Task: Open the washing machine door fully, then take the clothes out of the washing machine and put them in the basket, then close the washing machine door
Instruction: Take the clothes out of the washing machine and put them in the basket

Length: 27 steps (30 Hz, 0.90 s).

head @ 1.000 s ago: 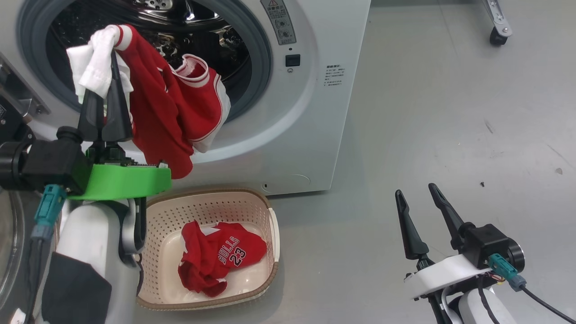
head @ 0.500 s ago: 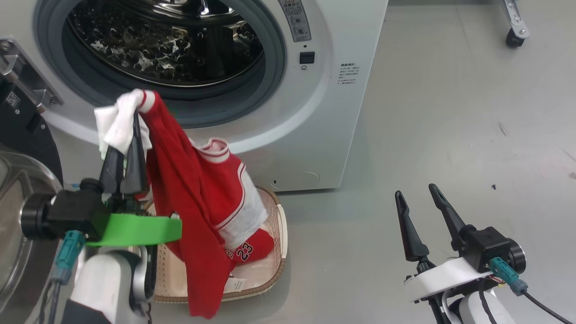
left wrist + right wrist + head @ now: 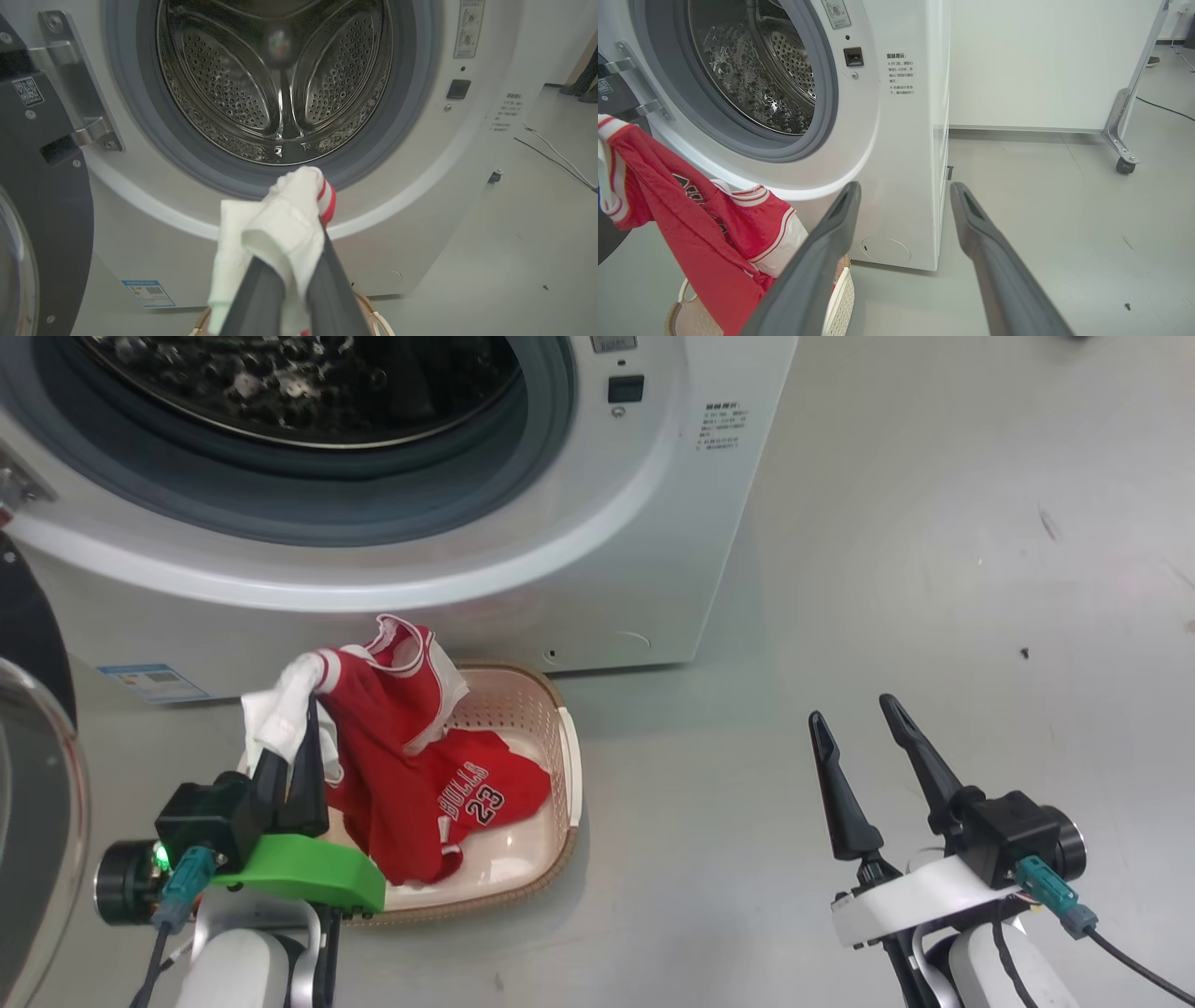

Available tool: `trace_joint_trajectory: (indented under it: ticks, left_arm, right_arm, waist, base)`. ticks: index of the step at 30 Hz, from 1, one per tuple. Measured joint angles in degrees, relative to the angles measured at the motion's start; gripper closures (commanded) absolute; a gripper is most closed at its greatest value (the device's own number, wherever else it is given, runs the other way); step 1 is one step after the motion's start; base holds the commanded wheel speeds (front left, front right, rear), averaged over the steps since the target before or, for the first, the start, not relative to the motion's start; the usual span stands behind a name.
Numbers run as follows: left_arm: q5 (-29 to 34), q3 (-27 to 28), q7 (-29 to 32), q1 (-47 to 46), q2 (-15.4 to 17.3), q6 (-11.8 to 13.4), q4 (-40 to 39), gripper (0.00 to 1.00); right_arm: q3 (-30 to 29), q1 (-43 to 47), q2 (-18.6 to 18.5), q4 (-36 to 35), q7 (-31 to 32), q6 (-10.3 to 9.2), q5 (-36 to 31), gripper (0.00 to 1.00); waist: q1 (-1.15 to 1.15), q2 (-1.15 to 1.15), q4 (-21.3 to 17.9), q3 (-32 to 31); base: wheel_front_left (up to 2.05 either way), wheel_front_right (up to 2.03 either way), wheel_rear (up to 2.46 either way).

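Clothes [image 3: 378, 705] hang from left hand [image 3: 301, 739] over basket [image 3: 553, 719].

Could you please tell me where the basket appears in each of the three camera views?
Head view: the basket is lower centre-left, on the floor in front of the washing machine.
Left wrist view: a sliver of rim at the bottom edge, centre-right.
Right wrist view: bottom left.
Shared landmark: the square black latch socket on the machine's front.
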Motion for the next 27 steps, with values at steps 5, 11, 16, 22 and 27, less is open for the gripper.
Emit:
trace_joint_trajectory:
  ticks: [5,11,16,22,27]
  left_arm:
    - [-0.5,-0.1,1.7,0.0,0.0,0.0,6.1,1.00]
    - [-1.4,-0.1,3.7,-2.4,0.0,0.0,12.8,1.00]
    - [-1.5,0.2,4.8,-6.8,0.0,0.0,17.3,1.00]
    - [-1.5,0.0,5.9,-12.9,0.0,0.0,21.9,1.00]
    - [-1.5,0.6,7.4,-17.0,0.4,0.0,26.5,1.00]
  right_arm:
    - [0.5,-1.8,0.0,-0.8,0.0,0.18,0.0,0.00]
    - [1.2,-4.1,0.0,-1.7,0.0,0.64,0.1,0.00]
    - [1.6,-6.1,0.0,-2.4,0.0,1.05,0.6,0.00]
    - [2.1,-8.2,0.0,-3.0,0.0,1.05,1.5,0.00]
    - [2.3,-10.0,0.0,-3.3,0.0,1.07,1.6,0.00]
  waist:
    - [0.00,0.00,-1.0,3.3]
    - [0.00,0.00,-2.6,7.6]
    - [0.00,0.00,-4.2,11.2]
    - [0.00,0.00,-6.2,15.4]
    - [0.00,0.00,-7.8,18.8]
  base:
    - [0.00,0.00,0.00]
    - [0.00,0.00,0.00]
    - [0.00,0.00,0.00]
    - [0.00,0.00,0.00]
    - [0.00,0.00,0.00]
